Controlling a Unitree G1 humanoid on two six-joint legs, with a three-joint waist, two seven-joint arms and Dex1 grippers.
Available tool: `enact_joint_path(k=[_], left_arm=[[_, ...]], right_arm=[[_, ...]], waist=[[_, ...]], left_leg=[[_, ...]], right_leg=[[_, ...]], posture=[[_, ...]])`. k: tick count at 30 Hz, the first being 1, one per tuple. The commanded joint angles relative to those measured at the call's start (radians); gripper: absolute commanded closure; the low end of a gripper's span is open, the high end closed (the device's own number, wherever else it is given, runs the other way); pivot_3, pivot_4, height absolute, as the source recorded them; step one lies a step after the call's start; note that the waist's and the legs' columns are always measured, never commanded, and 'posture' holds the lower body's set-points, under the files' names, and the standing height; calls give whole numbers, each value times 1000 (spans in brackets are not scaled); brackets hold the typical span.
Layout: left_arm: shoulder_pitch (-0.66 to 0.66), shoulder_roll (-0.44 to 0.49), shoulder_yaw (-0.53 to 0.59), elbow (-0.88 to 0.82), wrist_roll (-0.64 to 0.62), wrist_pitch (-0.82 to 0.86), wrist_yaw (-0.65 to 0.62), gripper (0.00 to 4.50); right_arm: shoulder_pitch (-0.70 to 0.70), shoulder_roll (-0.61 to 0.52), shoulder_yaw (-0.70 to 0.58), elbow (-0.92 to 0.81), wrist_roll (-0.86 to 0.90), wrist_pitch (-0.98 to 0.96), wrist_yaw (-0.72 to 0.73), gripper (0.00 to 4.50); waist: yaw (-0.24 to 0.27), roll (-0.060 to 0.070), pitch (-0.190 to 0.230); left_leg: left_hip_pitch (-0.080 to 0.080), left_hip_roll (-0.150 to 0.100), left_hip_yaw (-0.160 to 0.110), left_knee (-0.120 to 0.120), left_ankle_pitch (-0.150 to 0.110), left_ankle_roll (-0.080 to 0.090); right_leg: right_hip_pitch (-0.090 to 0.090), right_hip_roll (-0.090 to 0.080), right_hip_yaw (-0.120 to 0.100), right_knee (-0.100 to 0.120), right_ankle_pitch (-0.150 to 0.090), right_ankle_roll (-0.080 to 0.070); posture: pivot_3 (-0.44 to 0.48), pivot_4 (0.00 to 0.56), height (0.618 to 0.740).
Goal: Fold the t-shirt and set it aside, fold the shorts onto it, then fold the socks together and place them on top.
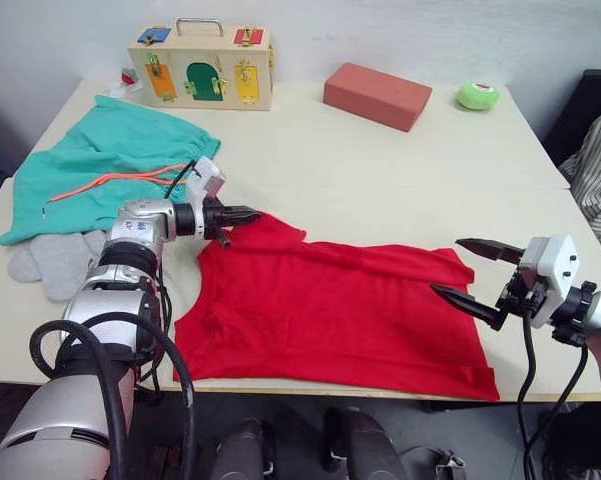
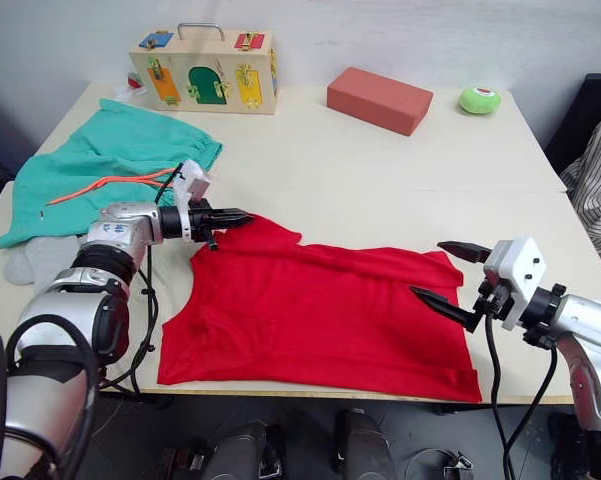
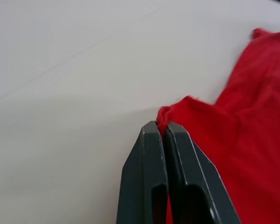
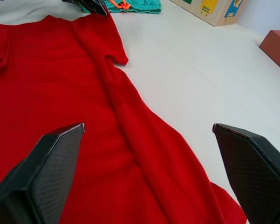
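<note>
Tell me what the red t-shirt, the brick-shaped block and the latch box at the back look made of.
T-shirt: soft matte knit cloth, likely cotton; it wrinkles and lies limp, its edge pinched by the left gripper.
Block: rigid, dull red-brown, with sharp edges; brick or foam, I can't tell which.
Latch box: pale unpainted wood with coloured panels, small locks and a metal handle.

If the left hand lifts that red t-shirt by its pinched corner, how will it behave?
Probably floppy: the t-shirt lies flat and wrinkled, so it should drape. It looks thin, likely light. The left hand pinches only an edge, so the rest may drag over the table.
</note>
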Motion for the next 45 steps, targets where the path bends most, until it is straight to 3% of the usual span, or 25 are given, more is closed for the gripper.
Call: enact_joint_path(k=[1,9,17,31,45], left_arm=[[38,38,30,-80,-52,-108,-132,4449],[197,71,3,-218,-56,-292,-267,4449],[309,83,-15,-302,-64,-411,-267,4449],[388,80,-76,-365,-93,-623,-309,4449],[426,169,-175,-412,-143,-772,-352,4449]], right_arm=[[25,-2,-58,3,16,-25,5,0],[58,11,-60,25,9,-40,-1,0],[98,24,-59,58,4,-48,-2,0],[135,50,-44,105,-11,-75,-8,0],[145,48,-35,124,-16,-89,21,0]], waist=[[-2,0,0],[-1,0,0],[0,0,0],[0,0,0],[2,0,0]], left_leg=[[0,0,0,0,0,0],[0,0,0,0,0,0],[0,0,0,0,0,1],[0,0,0,0,-1,2],[1,0,0,0,-2,3]], right_leg=[[0,0,0,0,0,0],[0,-1,1,0,0,0],[0,-2,2,0,0,0],[0,-3,2,0,0,0],[1,-3,3,0,0,0]], posture=[[0,150,740],[0,150,740],[0,150,740],[0,150,740],[0,150,740]])
